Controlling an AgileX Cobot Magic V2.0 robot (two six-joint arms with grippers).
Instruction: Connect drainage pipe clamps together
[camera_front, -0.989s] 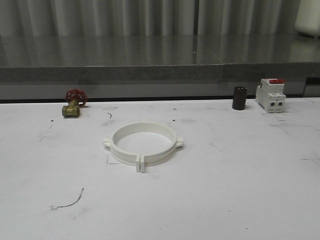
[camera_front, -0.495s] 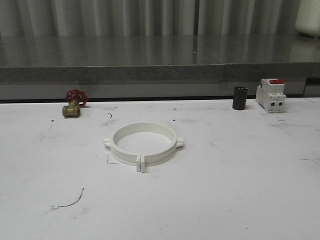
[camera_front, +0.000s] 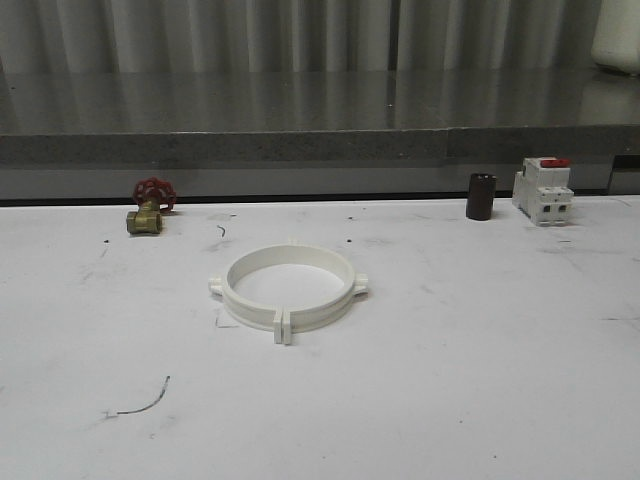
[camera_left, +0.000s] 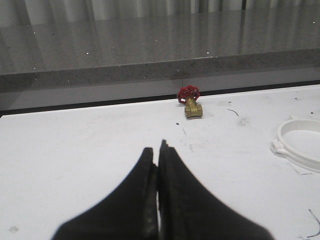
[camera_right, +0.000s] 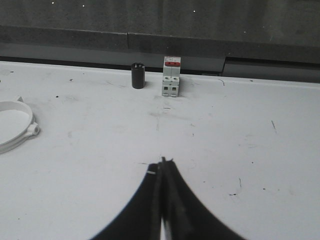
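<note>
Mid-table, the clamps (camera_front: 287, 290) are seen lying flat as one closed ring, tabs paired at the near side (seam looks mated, latch not verifiable). Left gripper (camera_left: 158, 150) and right gripper (camera_right: 161, 162) are both pinched closed, empty, well apart from the ring. Risk: if the halves aren't fully snapped, any nudge could split them or slide the ring toward the valve (camera_front: 148, 207). No containers w/ contents are seen; the breaker (camera_front: 542, 190) and black cylinder (camera_front: 480, 196) stand far right.
</note>
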